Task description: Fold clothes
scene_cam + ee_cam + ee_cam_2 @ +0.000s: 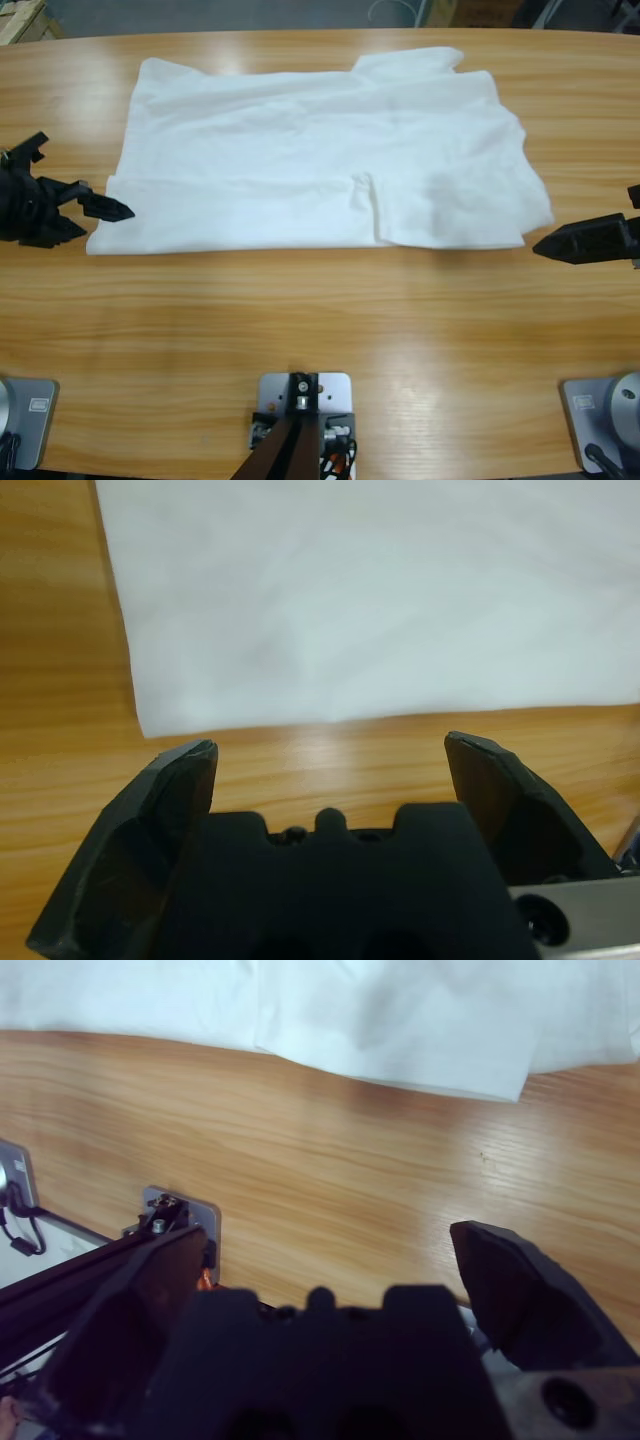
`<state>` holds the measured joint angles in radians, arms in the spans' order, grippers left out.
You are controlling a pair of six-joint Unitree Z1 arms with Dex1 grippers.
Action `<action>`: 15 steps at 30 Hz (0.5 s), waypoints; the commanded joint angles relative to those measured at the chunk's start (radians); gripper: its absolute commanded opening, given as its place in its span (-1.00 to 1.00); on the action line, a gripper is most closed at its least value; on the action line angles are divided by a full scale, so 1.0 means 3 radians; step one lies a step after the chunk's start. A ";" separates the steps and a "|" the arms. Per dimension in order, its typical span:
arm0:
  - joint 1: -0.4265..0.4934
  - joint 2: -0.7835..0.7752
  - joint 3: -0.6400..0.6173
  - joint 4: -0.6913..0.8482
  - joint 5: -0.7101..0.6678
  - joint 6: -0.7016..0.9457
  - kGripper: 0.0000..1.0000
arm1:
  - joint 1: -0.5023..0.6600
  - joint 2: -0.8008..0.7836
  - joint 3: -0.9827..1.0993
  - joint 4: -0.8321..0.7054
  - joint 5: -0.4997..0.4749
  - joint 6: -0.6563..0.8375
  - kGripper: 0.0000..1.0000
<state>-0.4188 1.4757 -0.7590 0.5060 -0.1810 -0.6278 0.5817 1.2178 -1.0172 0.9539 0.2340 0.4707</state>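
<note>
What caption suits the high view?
White T-shirt spread on wooden table, open left gripper and right gripper flanking it.

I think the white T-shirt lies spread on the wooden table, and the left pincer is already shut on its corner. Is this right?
Not quite. The T-shirt does lie spread on the table, but the left pincer is open and short of the corner, with bare wood between its jaws. The left wrist view shows it.

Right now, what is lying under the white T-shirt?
Only the wooden table shows around the white T-shirt, which lies spread flat on it. The fabric covers whatever is beneath its middle, so nothing else can be confirmed. Neither claw is under it.
</note>
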 commanded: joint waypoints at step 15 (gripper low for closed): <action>0.0143 0.0536 0.0173 -0.0020 0.0072 -0.0247 0.76 | -0.0363 0.0078 0.0103 0.0118 0.0176 -0.0324 0.99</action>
<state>-0.3938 1.6074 -0.7395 0.5051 -0.1723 -0.6684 0.5076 1.2182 -1.0172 0.9898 0.2654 0.4003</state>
